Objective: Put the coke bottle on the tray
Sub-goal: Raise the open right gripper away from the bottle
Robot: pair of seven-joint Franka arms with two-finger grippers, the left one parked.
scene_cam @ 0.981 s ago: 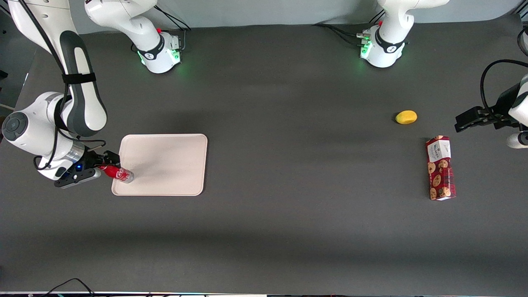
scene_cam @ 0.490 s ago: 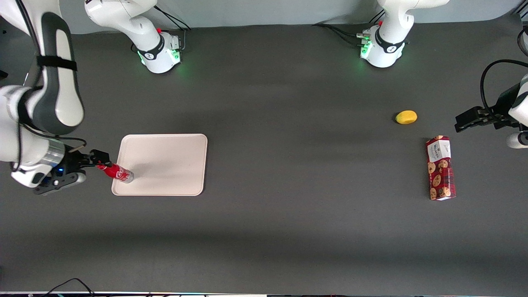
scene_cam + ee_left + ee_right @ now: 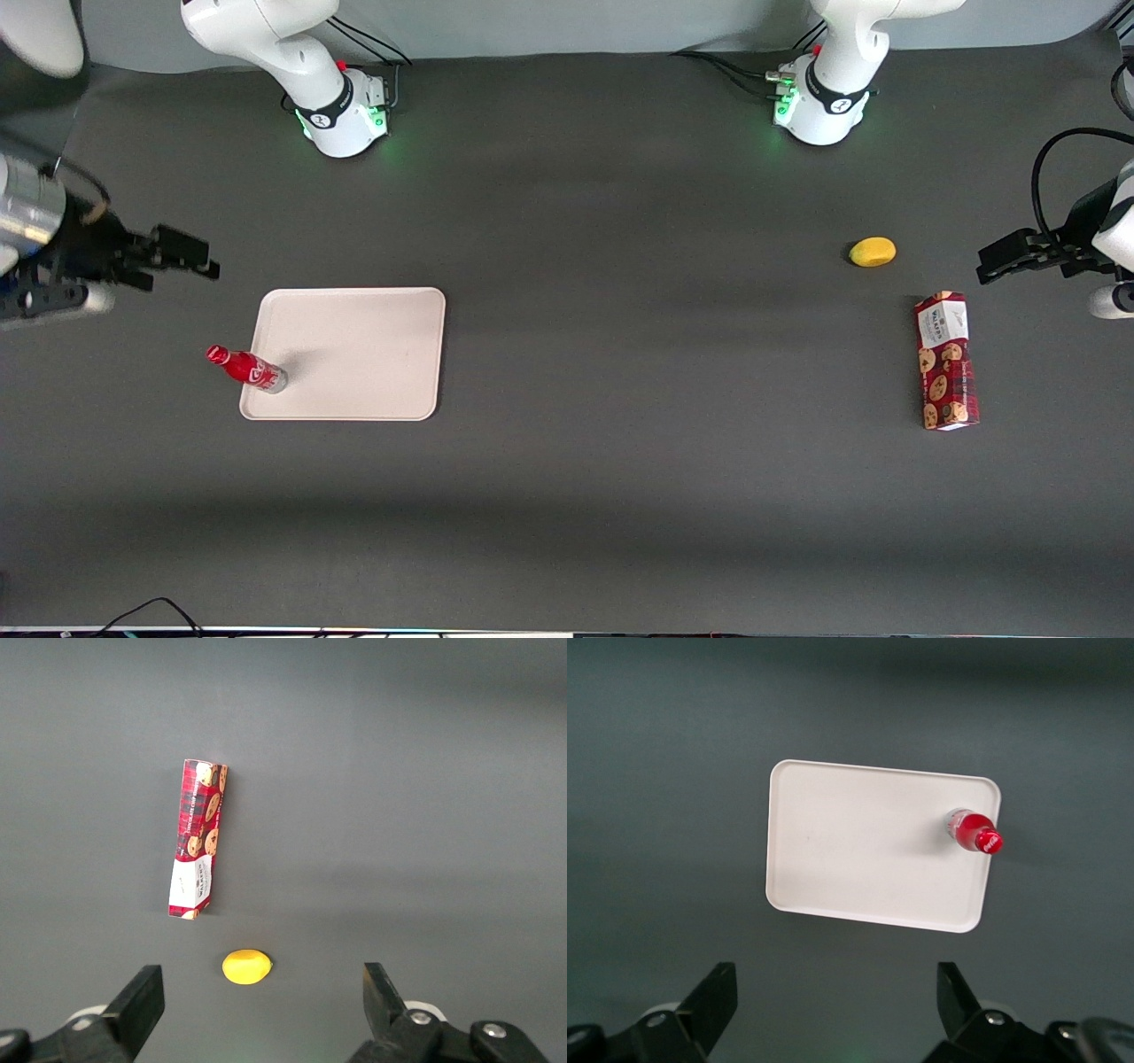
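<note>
The small slim red coke bottle (image 3: pixel 247 368) with red cap and clear base stands upright on the large flat pale beige rectangular tray (image 3: pixel 354 350), in the tray corner nearest the front camera and toward the working arm's end of the table. In the front view this puts the bottle at the left of centre; its cap appears to lean out over the tray rim, while the right wrist view (image 3: pixel 974 831) shows its base inside the rim.

The black two-finger gripper (image 3: pixel 190 257) hangs at the left edge of the front view, above the dark grey table (image 3: pixel 620 496), well apart from the bottle and farther from the front camera than the tray. Its fingers (image 3: pixel 713 1005) are spread wide, holding nothing.

The tray (image 3: pixel 868 846) carries only the bottle.

At the right of the front view, toward the parked arm's end of the table, a small yellow lemon-shaped fruit (image 3: pixel 873 252) lies on the table. A long red cookie box (image 3: pixel 946 360) with a white end lies flat near it, nearer to the front camera. They do not touch.
</note>
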